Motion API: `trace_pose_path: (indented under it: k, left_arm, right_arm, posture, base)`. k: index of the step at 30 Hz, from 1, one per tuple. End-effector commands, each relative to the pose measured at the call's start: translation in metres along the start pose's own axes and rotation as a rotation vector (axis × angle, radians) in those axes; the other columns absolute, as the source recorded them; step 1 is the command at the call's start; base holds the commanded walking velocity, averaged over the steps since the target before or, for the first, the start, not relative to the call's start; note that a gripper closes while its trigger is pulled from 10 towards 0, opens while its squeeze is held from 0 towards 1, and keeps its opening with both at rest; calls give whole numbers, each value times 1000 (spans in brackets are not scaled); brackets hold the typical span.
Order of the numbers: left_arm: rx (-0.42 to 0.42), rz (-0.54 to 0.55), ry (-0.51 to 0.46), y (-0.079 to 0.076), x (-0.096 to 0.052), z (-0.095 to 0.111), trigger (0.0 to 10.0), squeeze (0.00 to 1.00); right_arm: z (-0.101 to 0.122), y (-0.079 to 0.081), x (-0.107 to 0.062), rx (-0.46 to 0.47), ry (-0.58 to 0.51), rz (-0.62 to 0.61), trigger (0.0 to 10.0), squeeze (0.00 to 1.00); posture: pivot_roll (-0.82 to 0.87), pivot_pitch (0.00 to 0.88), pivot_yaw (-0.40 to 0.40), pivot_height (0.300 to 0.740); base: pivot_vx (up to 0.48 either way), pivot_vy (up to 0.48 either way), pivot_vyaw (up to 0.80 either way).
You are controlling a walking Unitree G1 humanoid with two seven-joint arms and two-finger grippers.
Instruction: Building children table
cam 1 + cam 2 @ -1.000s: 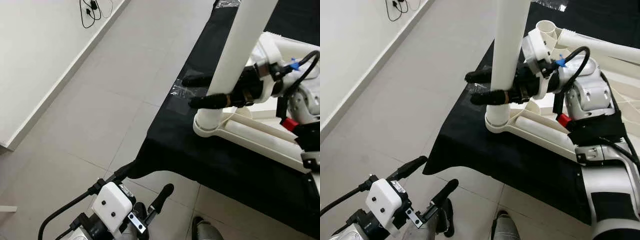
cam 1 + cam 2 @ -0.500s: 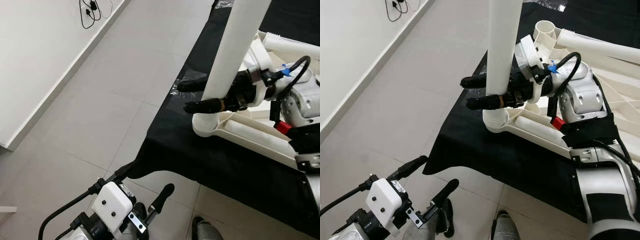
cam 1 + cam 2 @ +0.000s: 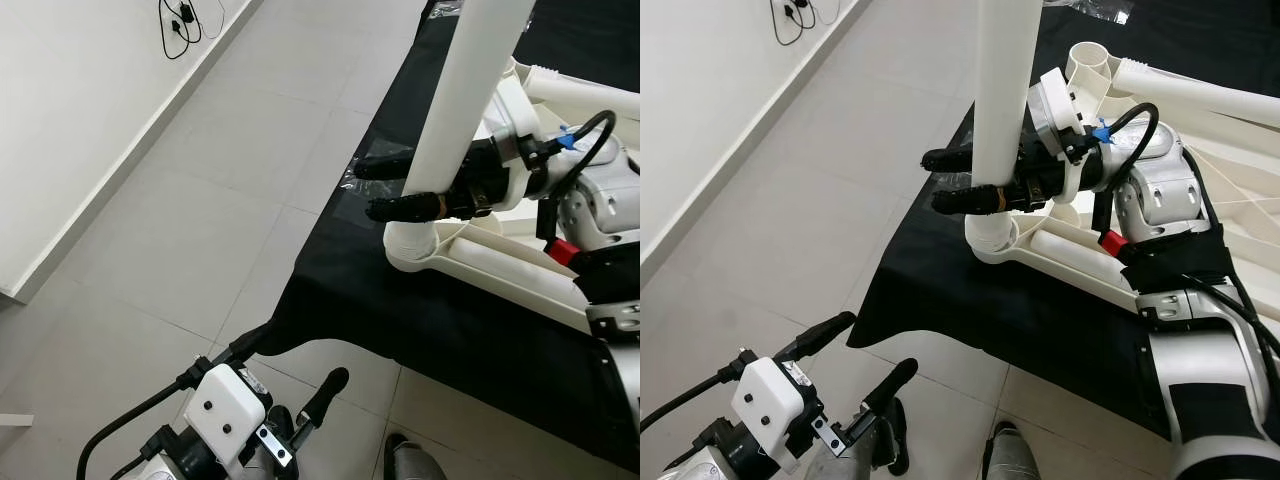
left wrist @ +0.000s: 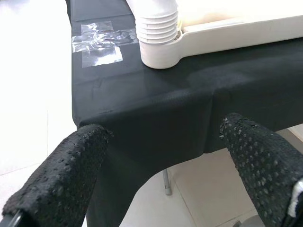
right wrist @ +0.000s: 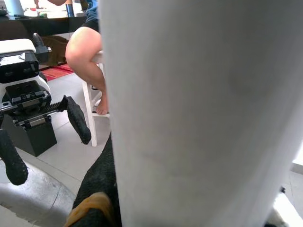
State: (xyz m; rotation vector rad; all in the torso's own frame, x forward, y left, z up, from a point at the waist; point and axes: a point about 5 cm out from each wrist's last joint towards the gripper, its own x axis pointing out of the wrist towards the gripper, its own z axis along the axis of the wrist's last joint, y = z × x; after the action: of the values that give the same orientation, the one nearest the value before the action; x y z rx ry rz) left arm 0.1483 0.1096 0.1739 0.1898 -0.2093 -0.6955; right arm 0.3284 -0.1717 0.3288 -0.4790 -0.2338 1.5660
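1. White plastic table leg is held nearly upright at upper centre, its long axis vertical, its ribbed lower end seated in the corner socket of the white frame.
2. The right gripper is clamped on the leg, one black finger on either side.
3. The frame lies on a black cloth, with clear tape near the corner.
4. The left gripper hangs at lower left, fingers apart.

The right gripper is clamping a white table leg standing upright in the frame's corner socket just below its fingers, on black cloth; the left gripper is hanging open over floor tiles
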Motion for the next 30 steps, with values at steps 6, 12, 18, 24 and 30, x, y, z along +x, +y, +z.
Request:
trace_pose_path:
  k: [6, 12, 18, 24, 30]
  left_arm:
    - [-13, -14, 35, -3, -4, -3, 10000, 0]
    - [-13, -15, 37, -2, -5, -4, 10000, 0]
    - [-12, -15, 38, -2, -5, -4, 10000, 0]
    - [-12, -16, 38, -2, -4, -5, 10000, 0]
    - [-12, -16, 38, -3, -4, -5, 10000, 0]
  right_arm:
    - [-4, -1, -7, 0, 54, -5, 10000, 0]
    - [-1, -1, -11, -5, 55, -9, 10000, 0]
    - [-1, 0, -11, -1, 53, -4, 10000, 0]
    - [-1, 1, -9, 2, 50, 6, 10000, 0]
    - [-3, 4, -4, 7, 37, 26, 10000, 0]
  posture:
    - [106, 386, 82, 740]
    - [108, 385, 83, 740]
    - [107, 382, 85, 740]
    - [106, 381, 85, 740]
    - [107, 376, 83, 740]
  base:
    - [0, 0, 0]
    - [0, 0, 0]
    - [0, 0, 0]
    - [0, 0, 0]
    - [0, 0, 0]
